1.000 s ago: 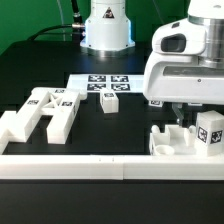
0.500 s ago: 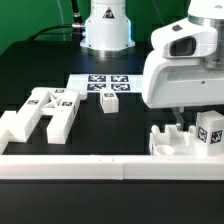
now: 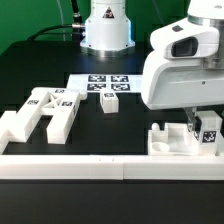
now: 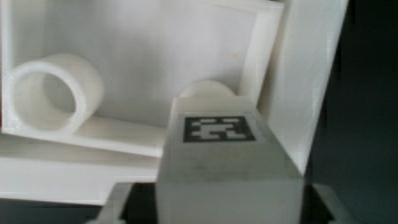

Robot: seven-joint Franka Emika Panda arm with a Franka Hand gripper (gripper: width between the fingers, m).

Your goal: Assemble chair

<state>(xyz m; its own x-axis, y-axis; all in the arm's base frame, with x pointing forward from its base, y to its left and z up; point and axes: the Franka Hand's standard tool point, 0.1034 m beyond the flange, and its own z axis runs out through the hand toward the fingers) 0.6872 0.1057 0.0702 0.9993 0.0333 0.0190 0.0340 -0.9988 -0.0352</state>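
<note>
Wrist view shows the gripper [image 4: 221, 205] closed to the width of a tagged white block [image 4: 221, 150], with a grey finger [image 4: 121, 206] flat against one side of it and the other finger against the opposite side; it seems to be clamped, though the contact lies at the picture's edge and is hard to judge; the tag faces the camera; just behind the block is the seat [image 4: 169, 55], a boxy white part with a round ring-shaped opening [image 4: 50, 95] in it; in the exterior view the block [image 3: 209, 131] stands under the arm's big white head, at the right end of the seat [image 3: 168, 143], which lies at that view's right against the wall [image 3: 90, 166]; whether block and seat touch I cannot tell; well apart, at the exterior view's left, the H-frames [image 3: 42, 113] lie together on the dark table [image 3: 125, 130]; a peg [image 3: 109, 102] stands between them and the seat, near the marker board [image 3: 104, 82].
</note>
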